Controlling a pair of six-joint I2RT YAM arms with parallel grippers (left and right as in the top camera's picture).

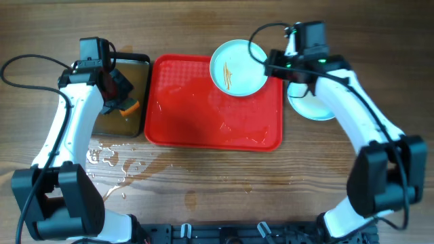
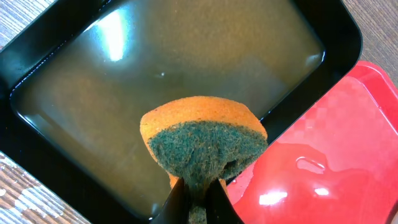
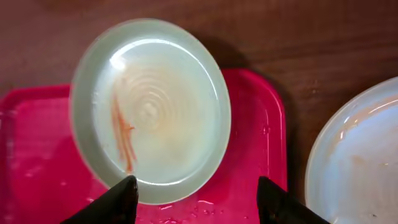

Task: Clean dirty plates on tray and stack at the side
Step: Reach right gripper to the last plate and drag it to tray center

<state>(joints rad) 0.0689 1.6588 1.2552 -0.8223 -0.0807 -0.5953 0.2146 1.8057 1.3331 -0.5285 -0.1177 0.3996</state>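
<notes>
A pale plate (image 1: 237, 68) with orange-brown streaks lies on the back right corner of the red tray (image 1: 203, 115) and overhangs its far rim. It also shows in the right wrist view (image 3: 149, 109). My right gripper (image 1: 279, 68) (image 3: 196, 199) is open and empty above the plate's right edge and the tray (image 3: 252, 168). A second plate (image 1: 315, 105) (image 3: 360, 162) sits on the table right of the tray, partly under my right arm. My left gripper (image 1: 121, 95) (image 2: 198, 199) is shut on an orange and green sponge (image 2: 202, 137) (image 1: 130, 106) above the black pan.
The black pan (image 1: 139, 118) (image 2: 336, 37) of brownish water stands just left of the tray (image 2: 336, 155). Water is spilled on the wooden table (image 1: 112, 159) in front of the pan. Droplets lie on the tray.
</notes>
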